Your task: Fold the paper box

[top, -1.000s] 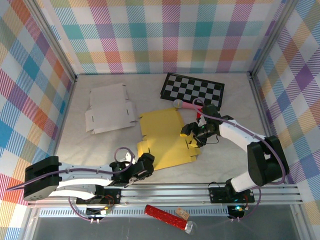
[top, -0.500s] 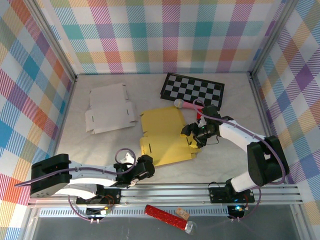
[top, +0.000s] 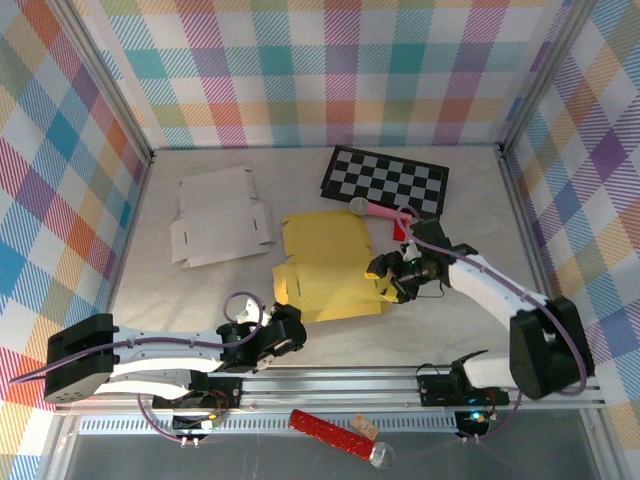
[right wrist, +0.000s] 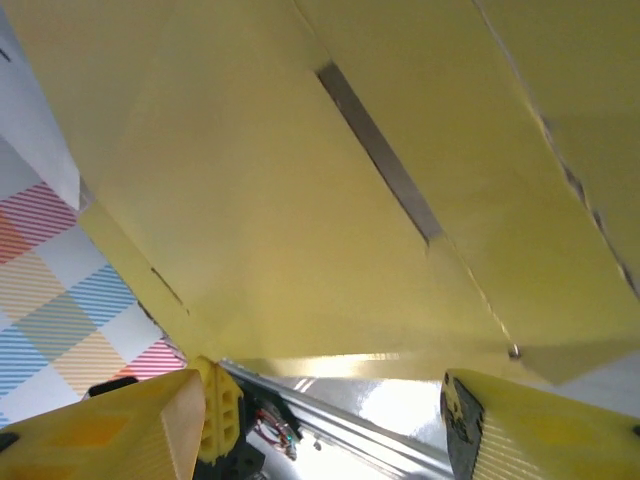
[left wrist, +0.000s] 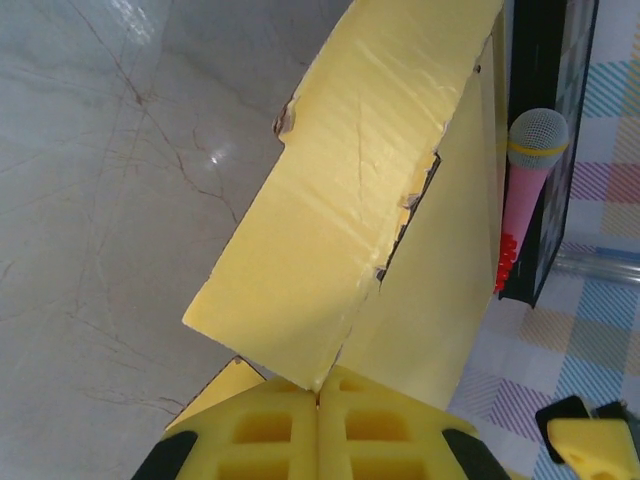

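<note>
- Near rail: red tube [top: 330,433] lies in front of the arm bases.
- Left fingers [left wrist: 318,425]: pressed together, pinching the near corner of a box [top: 325,265] flap. The flap stands up off the counter [top: 200,290], and its edge is ragged at the slot.
- Box: yellow, mid-counter, between the two arms. Besides the raised near-left flap, its near part is lifted off the counter too.
- Right fingers [top: 388,277]: spread, at the box's right edge. The right wrist view has a yellow panel with a slot just beyond the tips. Cannot tell if they touch it.
- Farther left: white blank [top: 222,215] lies flat, close to the box.
- Far: pink microphone [top: 372,209] lies just past the box's far right corner, against the near edge of the checkerboard [top: 385,180].
</note>
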